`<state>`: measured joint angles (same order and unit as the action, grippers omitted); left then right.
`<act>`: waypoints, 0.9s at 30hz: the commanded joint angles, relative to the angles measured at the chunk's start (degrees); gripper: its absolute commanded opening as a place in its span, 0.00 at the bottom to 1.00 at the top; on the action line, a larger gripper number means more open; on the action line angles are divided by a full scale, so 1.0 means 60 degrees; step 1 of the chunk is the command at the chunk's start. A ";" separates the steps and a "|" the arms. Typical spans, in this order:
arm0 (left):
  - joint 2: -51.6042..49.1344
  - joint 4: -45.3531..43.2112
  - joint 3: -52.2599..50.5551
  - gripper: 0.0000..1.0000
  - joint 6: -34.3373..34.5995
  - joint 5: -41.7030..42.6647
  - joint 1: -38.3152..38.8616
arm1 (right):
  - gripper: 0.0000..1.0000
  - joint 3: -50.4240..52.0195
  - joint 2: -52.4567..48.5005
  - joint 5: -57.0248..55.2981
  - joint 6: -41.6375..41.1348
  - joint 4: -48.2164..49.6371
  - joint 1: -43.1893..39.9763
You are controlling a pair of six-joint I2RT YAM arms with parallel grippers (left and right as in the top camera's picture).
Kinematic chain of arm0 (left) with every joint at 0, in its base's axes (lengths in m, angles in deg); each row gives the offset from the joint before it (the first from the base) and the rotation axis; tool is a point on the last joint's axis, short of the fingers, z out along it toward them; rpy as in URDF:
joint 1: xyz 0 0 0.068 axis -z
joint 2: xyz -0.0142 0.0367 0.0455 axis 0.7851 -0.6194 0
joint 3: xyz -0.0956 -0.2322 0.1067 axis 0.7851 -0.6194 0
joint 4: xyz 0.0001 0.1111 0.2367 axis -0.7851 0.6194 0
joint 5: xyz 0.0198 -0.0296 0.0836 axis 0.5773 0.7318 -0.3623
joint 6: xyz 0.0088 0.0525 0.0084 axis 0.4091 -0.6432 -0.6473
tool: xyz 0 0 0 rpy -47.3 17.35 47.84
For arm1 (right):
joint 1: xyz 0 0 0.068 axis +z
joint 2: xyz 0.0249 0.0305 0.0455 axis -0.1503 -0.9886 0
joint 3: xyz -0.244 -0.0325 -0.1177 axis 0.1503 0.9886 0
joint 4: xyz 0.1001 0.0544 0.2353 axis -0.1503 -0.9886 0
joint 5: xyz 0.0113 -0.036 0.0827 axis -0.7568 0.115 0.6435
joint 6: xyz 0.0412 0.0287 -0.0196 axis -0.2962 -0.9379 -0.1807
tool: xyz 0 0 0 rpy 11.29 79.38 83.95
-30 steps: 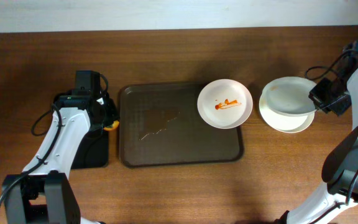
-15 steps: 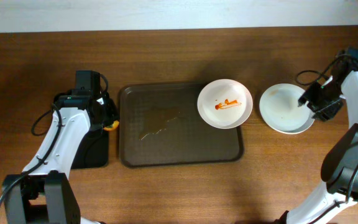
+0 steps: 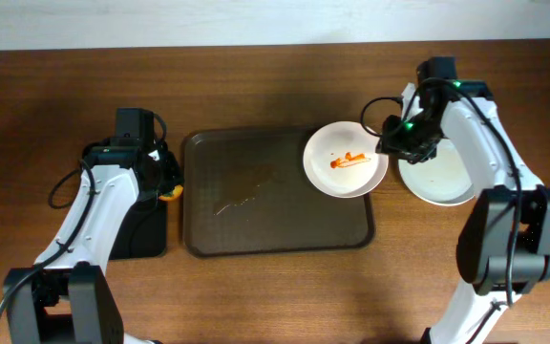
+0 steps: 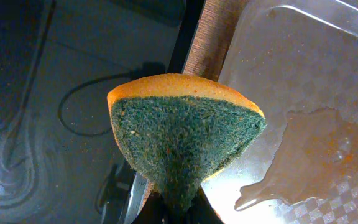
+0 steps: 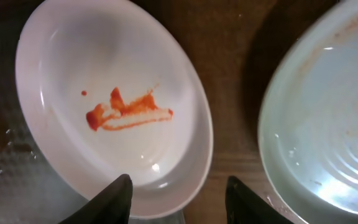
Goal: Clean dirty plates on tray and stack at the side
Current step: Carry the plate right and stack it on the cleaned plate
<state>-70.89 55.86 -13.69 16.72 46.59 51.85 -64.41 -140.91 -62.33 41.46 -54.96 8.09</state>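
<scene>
Even overhead light — glare on the tray (image 4: 316, 62), wrist views softly blurred.

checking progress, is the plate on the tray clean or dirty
Dirty: an orange-red sauce smear lies across the middle of the plate, plain in the overhead and right wrist views.

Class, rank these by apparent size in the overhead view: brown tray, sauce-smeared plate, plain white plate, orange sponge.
1. Dark brown rectangular tray
2. Sauce-smeared white plate and plain white plate: alike, the second partly hidden
3. Orange sponge
</scene>
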 commanded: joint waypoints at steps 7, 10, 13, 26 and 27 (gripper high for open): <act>0.0127 0.0007 0.0113 0.00 -0.0047 -0.0069 -0.0051 | 0.36 0.0113 -0.1107 -0.0758 -0.0772 0.0211 0.0291; 0.0127 0.0007 0.0113 0.00 -0.0051 -0.0069 -0.0051 | 0.34 0.0113 -0.1319 -0.0951 -0.1031 0.0208 0.0288; 0.0127 0.0004 0.0113 0.00 -0.0047 -0.0069 -0.0051 | 0.29 0.0124 -0.1370 -0.0903 -0.1035 0.0208 0.0310; 0.0127 0.0007 0.0113 0.00 -0.0051 -0.0069 -0.0051 | 0.04 0.0091 -0.1330 -0.0288 -0.1031 -0.0004 0.1304; 0.0127 0.0007 0.0113 0.00 -0.0051 -0.0069 -0.0051 | 0.04 0.0080 -0.1297 0.0000 -0.1031 0.0000 0.1410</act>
<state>-70.89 55.86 -13.69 16.70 46.59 51.85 -64.08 -148.48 -65.58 35.18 -54.65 14.60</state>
